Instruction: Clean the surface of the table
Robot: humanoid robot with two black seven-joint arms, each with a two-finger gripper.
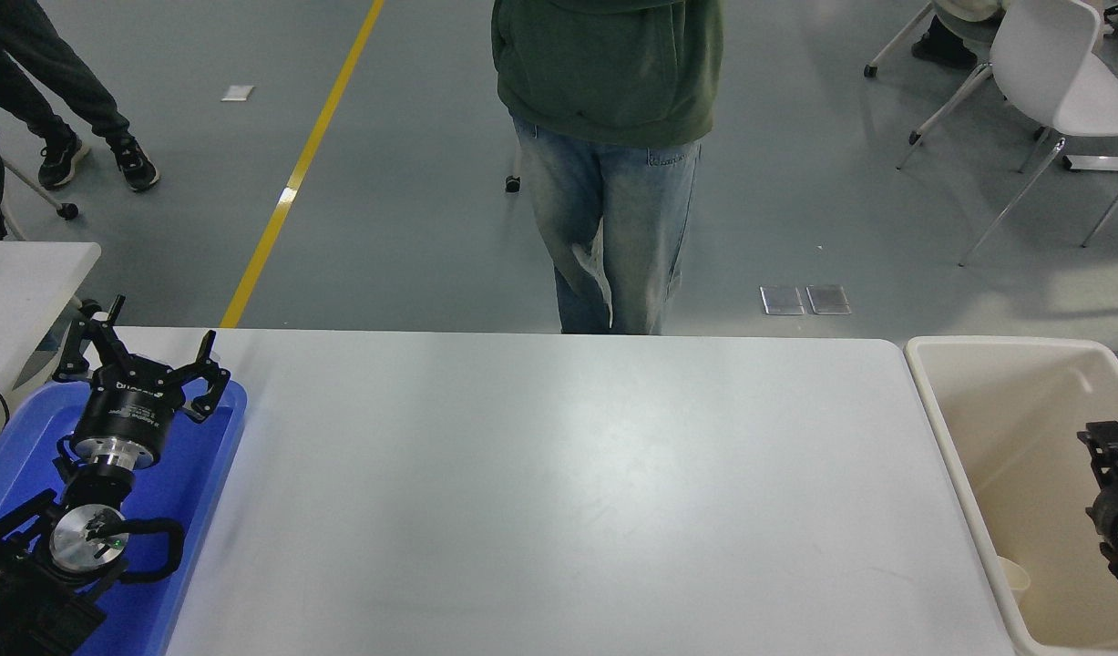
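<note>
Near left: left end effector [148, 360] parked over blue tray [214, 474], fingers spread wide, grasping nothing. Near right: right end effector [1108, 444] hung inside cream bin [955, 437]; its grip could not be made out. A small pale cup [1014, 576] lay in the bin. Between them the table surface [559, 492] stretched wide. Far edge: person [609, 164] stood.

Table [559, 492]: white, matte, rounded corners; nothing is seen lying on its middle.
Tray [214, 456]: blue, laid at the table's left edge.
Bin [955, 437]: cream, set just beside the table's right edge.
</note>
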